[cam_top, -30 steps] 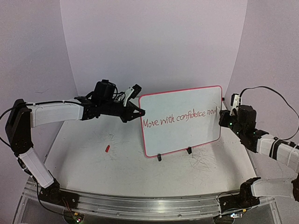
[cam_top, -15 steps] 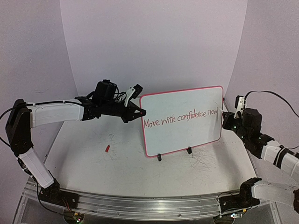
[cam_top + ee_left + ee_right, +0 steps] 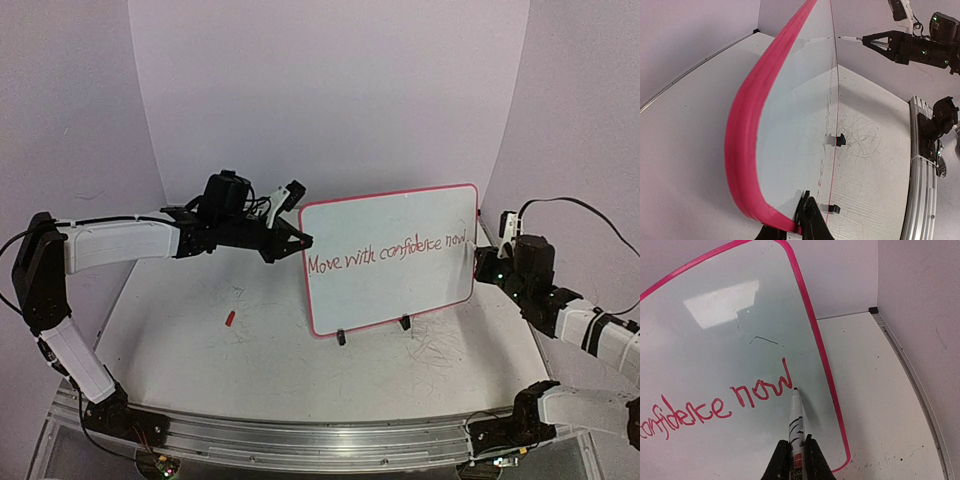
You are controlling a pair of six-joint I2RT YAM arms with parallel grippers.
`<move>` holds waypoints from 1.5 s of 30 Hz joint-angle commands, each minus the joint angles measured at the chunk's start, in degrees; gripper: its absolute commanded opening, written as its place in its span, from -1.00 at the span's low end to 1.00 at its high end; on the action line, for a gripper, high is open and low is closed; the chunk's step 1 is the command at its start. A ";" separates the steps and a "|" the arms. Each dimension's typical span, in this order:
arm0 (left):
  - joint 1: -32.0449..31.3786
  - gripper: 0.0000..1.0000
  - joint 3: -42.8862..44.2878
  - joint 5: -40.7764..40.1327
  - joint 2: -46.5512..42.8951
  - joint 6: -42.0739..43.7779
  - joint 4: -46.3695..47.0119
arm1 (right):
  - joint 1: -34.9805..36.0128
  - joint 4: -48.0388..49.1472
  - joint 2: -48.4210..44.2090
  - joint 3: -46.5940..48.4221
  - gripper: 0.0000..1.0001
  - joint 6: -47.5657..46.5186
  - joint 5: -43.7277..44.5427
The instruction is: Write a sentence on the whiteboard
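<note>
The whiteboard (image 3: 390,215) stands upright on two black clip feet, red rim all round. Across it runs the sentence (image 3: 385,253) in red marker, "Move with confidence now". My left gripper (image 3: 303,241) is shut on the board's left rim; in the left wrist view its fingertips (image 3: 810,212) pinch the red edge of the whiteboard (image 3: 790,125). My right gripper (image 3: 796,455) is shut on a white marker (image 3: 796,417). The marker's red tip points at the whiteboard (image 3: 715,355) just right of the last word of the sentence (image 3: 760,392). I cannot tell whether it touches.
A small red marker cap (image 3: 229,319) lies on the table left of the board. Grey scribble marks (image 3: 440,350) cover the table in front of the board's right foot (image 3: 405,322). Flat lilac walls enclose the back and sides.
My right wrist has drawn back to the right and slightly down, with the marker still in it. The left arm and the board have barely moved.
</note>
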 commanded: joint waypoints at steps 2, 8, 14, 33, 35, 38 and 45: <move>0.83 -1.00 -0.78 -12.38 1.38 8.23 -7.47 | -0.51 3.54 1.33 0.58 -1.00 0.17 -0.58; 0.82 -1.00 -0.96 -12.10 1.16 8.32 -7.46 | -0.66 6.02 3.87 1.28 -1.00 0.15 -0.45; 0.83 -1.00 -0.95 -11.69 1.18 8.36 -7.46 | -0.84 8.69 6.83 1.83 -1.00 1.08 -0.53; 3.32 -1.00 3.89 -7.73 4.31 4.84 -14.32 | -0.79 -12.81 -16.68 6.50 -1.00 -1.91 0.19; 3.89 -1.00 5.85 -5.45 5.01 4.73 -16.54 | -0.83 -11.29 -15.35 7.55 -1.00 -2.86 -1.88; 5.79 -1.00 8.75 -2.21 6.44 3.88 -20.15 | -0.75 -10.59 -14.41 8.30 -1.00 -3.48 -2.89; 9.01 -1.00 14.62 6.27 12.18 3.97 -27.77 | -0.76 -8.19 -17.50 5.53 -1.00 -3.97 -4.13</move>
